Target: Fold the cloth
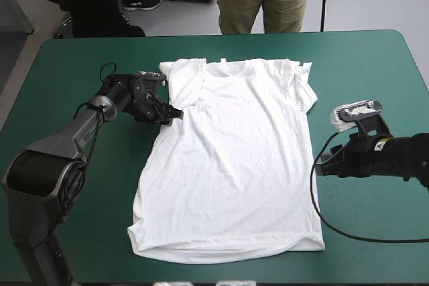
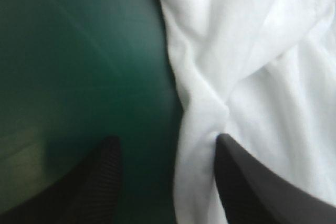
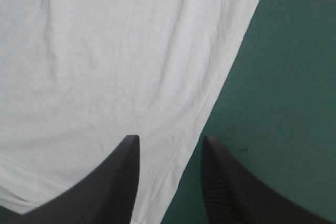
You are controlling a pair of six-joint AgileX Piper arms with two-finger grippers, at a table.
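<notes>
Grey-and-black left arm (image 1: 60,142), black right arm (image 1: 395,155).

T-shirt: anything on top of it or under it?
Nothing lies on the T-shirt; the open left pincer and right pincer straddle its side edges. Beneath, it hides everything; teal-green cover shows around.

One T-shirt (image 1: 231,165); two tools: left tool (image 2: 165,142), right tool (image 3: 169,145)
</notes>
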